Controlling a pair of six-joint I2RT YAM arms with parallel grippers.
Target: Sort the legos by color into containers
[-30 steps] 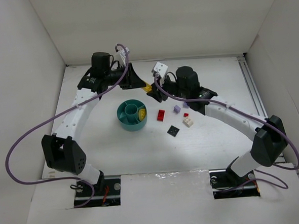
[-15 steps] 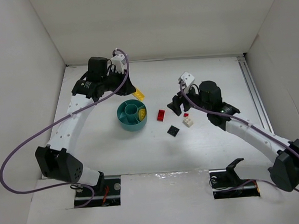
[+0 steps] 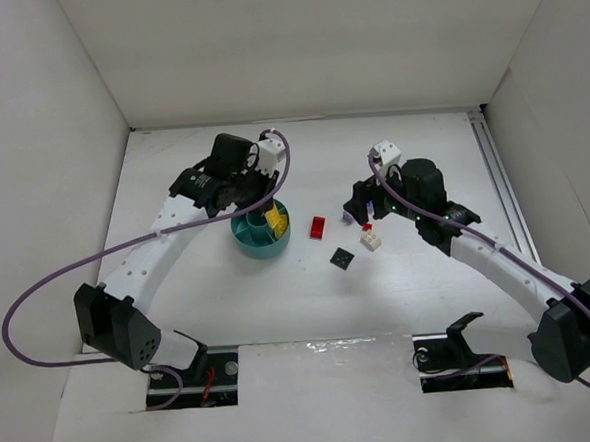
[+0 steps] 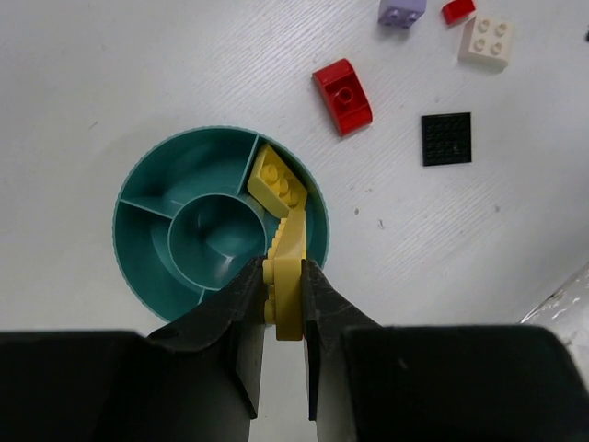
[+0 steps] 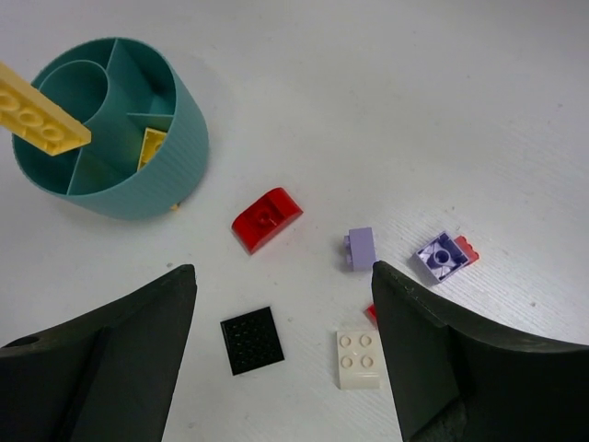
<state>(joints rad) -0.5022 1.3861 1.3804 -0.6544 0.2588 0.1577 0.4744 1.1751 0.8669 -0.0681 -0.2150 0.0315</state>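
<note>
The left gripper (image 4: 283,276) is clamped on a long yellow studded plastic plate (image 4: 293,241). It holds the plate on edge above the teal round sectioned plastic dish (image 4: 138,267), over the rim just beside the dish's central round cup (image 4: 221,235). A short yellow studded brick (image 4: 276,181) already lies in a wedge next to that cup. The right gripper (image 5: 282,276) has its jaws spread wide and holds nothing, poised over loose pieces on the white tabletop (image 5: 386,110), away from the dish.

Nearest the dish lies a red curved plastic brick (image 5: 267,219), and a flat black square plate (image 5: 250,339) is a little farther out. Beyond them are a white four-stud brick (image 5: 360,359) and a small lavender brick (image 5: 362,249) — none touches the dish.

The right wrist view shows another lavender brick with a red piece against it. From above, the left arm's wrist (image 3: 234,175) covers part of the dish's far rim, but much of the held plate shows there. The left wrist view shows the grip plainly.
</note>
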